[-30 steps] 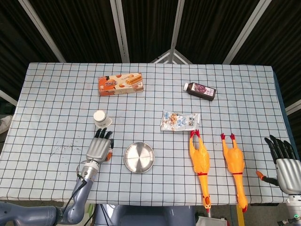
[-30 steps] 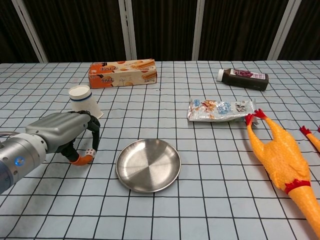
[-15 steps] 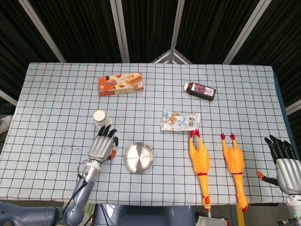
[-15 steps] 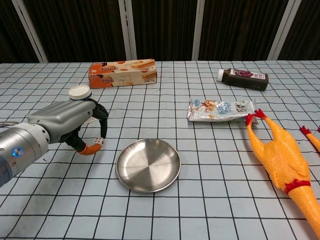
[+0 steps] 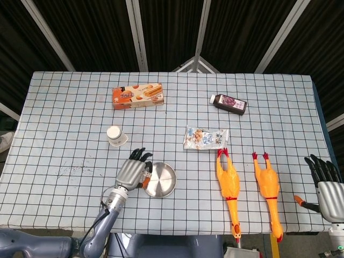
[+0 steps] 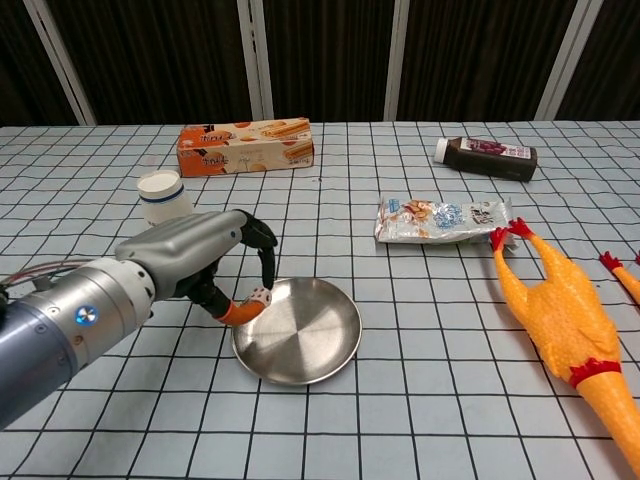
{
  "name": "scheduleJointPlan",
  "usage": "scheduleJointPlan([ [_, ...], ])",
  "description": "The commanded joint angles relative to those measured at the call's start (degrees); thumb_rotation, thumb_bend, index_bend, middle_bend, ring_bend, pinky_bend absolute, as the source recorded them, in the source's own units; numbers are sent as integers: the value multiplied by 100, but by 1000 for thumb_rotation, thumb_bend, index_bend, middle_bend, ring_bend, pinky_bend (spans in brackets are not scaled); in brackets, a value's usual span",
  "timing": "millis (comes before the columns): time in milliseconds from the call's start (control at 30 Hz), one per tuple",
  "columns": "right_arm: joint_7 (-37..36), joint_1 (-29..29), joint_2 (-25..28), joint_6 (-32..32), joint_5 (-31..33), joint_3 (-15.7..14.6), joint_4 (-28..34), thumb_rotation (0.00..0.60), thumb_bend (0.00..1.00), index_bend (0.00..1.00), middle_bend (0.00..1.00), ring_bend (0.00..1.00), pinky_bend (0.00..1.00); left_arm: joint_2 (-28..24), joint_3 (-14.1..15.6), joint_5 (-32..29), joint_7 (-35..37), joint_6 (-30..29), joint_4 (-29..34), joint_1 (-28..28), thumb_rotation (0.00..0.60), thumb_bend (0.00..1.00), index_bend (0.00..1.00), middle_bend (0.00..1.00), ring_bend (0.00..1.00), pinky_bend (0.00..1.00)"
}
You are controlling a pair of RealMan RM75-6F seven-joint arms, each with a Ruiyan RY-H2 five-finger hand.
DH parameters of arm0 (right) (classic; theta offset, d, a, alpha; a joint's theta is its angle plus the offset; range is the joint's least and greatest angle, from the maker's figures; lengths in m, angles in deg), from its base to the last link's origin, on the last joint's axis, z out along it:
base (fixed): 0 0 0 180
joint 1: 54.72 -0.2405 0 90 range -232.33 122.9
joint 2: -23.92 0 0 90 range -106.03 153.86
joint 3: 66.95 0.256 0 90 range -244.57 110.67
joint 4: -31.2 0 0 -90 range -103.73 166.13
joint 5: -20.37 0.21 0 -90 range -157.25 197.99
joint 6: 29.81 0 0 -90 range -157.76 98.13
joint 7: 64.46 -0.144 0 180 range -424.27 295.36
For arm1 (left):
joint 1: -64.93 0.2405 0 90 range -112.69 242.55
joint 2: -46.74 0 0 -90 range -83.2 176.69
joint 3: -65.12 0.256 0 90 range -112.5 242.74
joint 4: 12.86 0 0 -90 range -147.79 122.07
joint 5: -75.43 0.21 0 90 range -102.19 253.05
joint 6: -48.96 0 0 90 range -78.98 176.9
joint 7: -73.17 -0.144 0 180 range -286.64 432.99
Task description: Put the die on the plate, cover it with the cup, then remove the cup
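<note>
A checked tablecloth (image 5: 70,107) covers the table. Toward the upper left of the head view lies an orange biscuit box (image 5: 137,95), flat on its long side. Toward the upper right lies a dark bottle (image 5: 228,104) on its side. Near the centre sits a clear snack packet (image 5: 206,138). Just below it, two yellow rubber chickens (image 5: 230,184) (image 5: 267,187) lie side by side, red feet pointing up the frame.
</note>
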State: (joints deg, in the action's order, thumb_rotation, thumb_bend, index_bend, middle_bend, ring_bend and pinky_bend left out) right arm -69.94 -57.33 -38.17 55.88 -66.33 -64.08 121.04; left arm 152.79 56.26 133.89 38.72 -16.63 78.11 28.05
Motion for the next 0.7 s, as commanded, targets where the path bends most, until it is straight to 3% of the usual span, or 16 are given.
scheduleJointPlan([
  [33, -25, 10, 11, 10, -2, -3, 0, 600, 87, 25, 24, 74, 0, 206, -58, -83, 33, 128, -157, -104, 600, 507, 514, 161, 0, 0],
  [133, -50, 26, 18, 41, -16, -5, -8, 600, 87, 25, 24, 74, 0, 328, -48, -80, -22, 122, -256, -142, 600, 503, 486, 159, 0, 0],
  [300, -83, 40, 49, 52, -13, -7, 11, 600, 87, 25, 24, 73, 0, 401, -39, -68, -73, 40, -307, -134, 600, 461, 337, 132, 0, 0],
  [567, -44, 24, 25, 0, 3, -11, 20, 600, 86, 25, 24, 73, 0, 259, -41, -60, -128, 25, -181, -126, 600, 277, 174, 35, 0, 0],
  [700, -23, 24, 26, -25, 30, -11, 29, 600, 87, 25, 24, 73, 0, 20, -9, -208, -450, 57, 22, -161, 600, 224, 150, 24, 0, 0],
])
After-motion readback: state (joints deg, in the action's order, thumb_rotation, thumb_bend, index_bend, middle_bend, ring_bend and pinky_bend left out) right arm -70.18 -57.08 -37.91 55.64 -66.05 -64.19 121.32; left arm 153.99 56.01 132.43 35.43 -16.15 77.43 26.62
